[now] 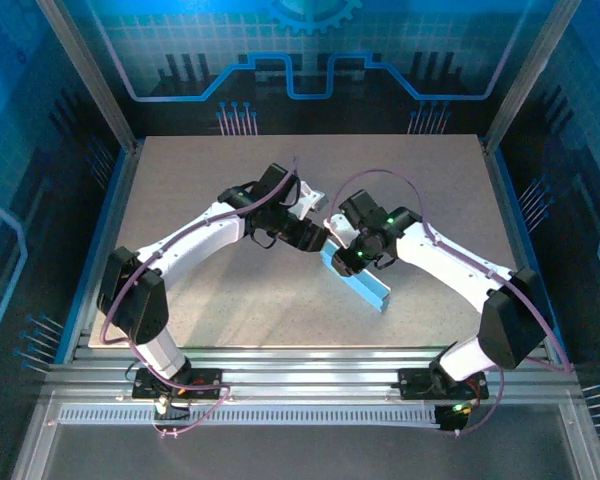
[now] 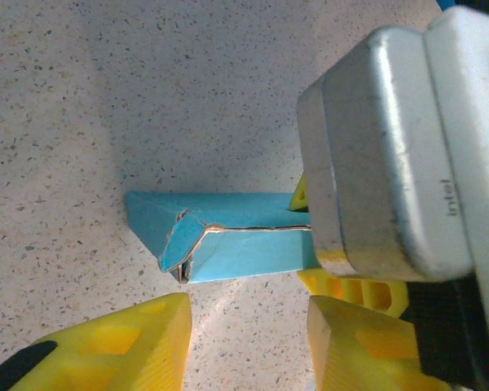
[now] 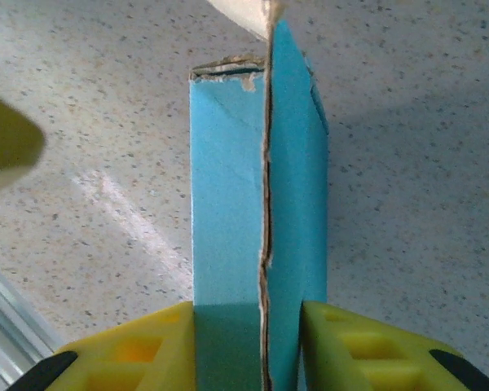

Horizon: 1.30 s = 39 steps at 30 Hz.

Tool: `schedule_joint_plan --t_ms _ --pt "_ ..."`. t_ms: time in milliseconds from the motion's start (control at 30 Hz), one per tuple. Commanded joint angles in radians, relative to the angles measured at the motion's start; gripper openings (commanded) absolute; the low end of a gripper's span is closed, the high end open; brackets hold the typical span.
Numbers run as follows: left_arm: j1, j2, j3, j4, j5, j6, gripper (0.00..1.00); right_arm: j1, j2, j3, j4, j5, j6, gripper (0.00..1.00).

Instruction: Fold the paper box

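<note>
In the top view, the paper box [image 1: 365, 283] is held above the table [image 1: 230, 300] as a long narrow sleeve. The main folding looks done, with the ends probably left to close. Both arms reach inward, and the left gripper [image 1: 325, 238] and right gripper [image 1: 348, 262] meet at its far end.

In the left wrist view, the left gripper [image 2: 248, 326] stands apart and empty. The box [image 2: 244, 236] lies just ahead of its tips, its end flap creased and roughly tucked.

In the right wrist view, the right gripper [image 3: 248, 342] clamps the box [image 3: 228, 204], which runs straight ahead, its far end seemingly unclosed.

The speckled, pale desk [image 1: 180, 200] carries nothing: the light blue paper box [image 1: 365, 285] is held above it, just right of centre.
</note>
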Motion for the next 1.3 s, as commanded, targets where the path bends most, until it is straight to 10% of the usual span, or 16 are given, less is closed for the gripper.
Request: schedule_joint_plan --t_ms 0,600,1267 --pt "0.003 -0.051 -0.019 0.009 -0.005 -0.029 0.43 -0.002 0.021 0.018 -0.006 -0.092 -0.008 0.37" --pt "0.018 0.0 0.002 -0.004 0.0 0.061 0.42 0.032 0.048 0.049 -0.038 -0.015 -0.042 0.54" --pt "0.018 0.04 0.034 -0.004 -0.077 0.179 0.36 0.039 0.017 0.001 -0.023 0.012 -0.014 0.51"
